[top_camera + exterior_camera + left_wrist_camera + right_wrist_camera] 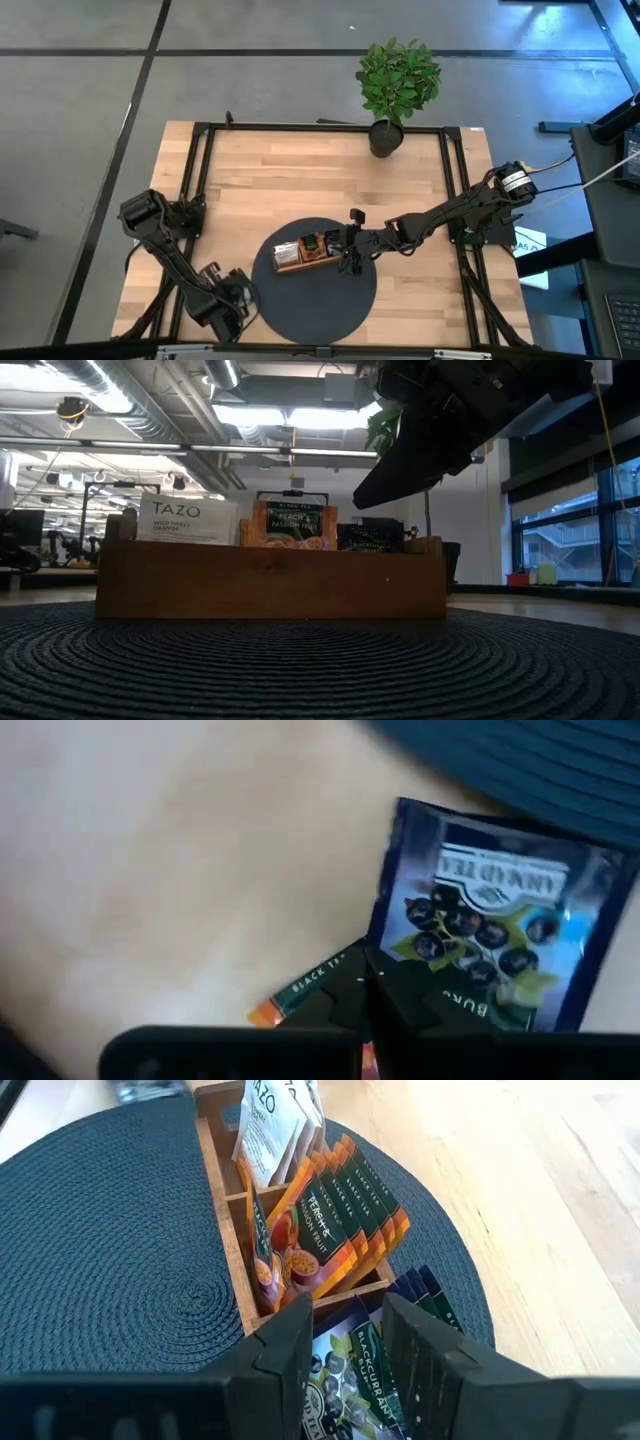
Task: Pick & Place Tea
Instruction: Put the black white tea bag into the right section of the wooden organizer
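Dark round mat point(320, 290) under wooden tray point(300, 262)

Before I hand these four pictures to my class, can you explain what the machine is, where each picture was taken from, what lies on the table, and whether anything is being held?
The machine is two dark jointed robot arms at a pale wooden table. One picture looks straight down, one looks level across the tabletop, and two come from cameras on the arms' wrists.

On the table lie a round dark woven mat, a brown wooden compartment tray of upright tea sachets, and a green potted plant.

The left gripper, near the table's front left edge, has its fingers shut on an orange-and-black flat tea sachet, beside a dark blue blackcurrant sachet lying flat.

The right gripper hangs open over the tray's blackcurrant sachets, holding nothing.
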You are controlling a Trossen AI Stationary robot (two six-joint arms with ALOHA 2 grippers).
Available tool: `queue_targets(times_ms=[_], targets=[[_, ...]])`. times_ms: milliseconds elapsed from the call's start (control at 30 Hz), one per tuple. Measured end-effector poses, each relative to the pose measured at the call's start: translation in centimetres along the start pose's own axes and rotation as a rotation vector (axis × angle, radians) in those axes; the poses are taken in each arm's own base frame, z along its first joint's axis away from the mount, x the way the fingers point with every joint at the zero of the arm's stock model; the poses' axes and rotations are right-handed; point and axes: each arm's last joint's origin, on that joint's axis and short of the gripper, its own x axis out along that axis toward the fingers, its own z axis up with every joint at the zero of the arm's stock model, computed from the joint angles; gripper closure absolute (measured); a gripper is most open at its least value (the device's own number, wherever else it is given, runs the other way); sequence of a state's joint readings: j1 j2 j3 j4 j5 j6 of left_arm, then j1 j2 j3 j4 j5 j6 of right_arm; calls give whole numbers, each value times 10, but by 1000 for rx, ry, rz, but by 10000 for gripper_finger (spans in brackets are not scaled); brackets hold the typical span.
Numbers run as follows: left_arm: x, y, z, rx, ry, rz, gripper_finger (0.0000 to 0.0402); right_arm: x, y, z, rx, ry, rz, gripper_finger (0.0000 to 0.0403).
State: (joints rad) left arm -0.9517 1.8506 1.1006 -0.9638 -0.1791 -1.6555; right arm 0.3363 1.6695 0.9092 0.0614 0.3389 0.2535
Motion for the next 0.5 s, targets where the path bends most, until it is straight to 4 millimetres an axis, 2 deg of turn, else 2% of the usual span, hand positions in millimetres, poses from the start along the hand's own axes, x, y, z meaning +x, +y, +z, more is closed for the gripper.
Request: queue_targets(times_ms=[200, 500], targets=[[0, 11, 2, -20, 26, 121, 399, 0, 0, 0, 0, 0, 0, 276], [-1, 14, 13, -77, 2, 150, 399, 0, 0, 0, -8, -1, 0, 276]])
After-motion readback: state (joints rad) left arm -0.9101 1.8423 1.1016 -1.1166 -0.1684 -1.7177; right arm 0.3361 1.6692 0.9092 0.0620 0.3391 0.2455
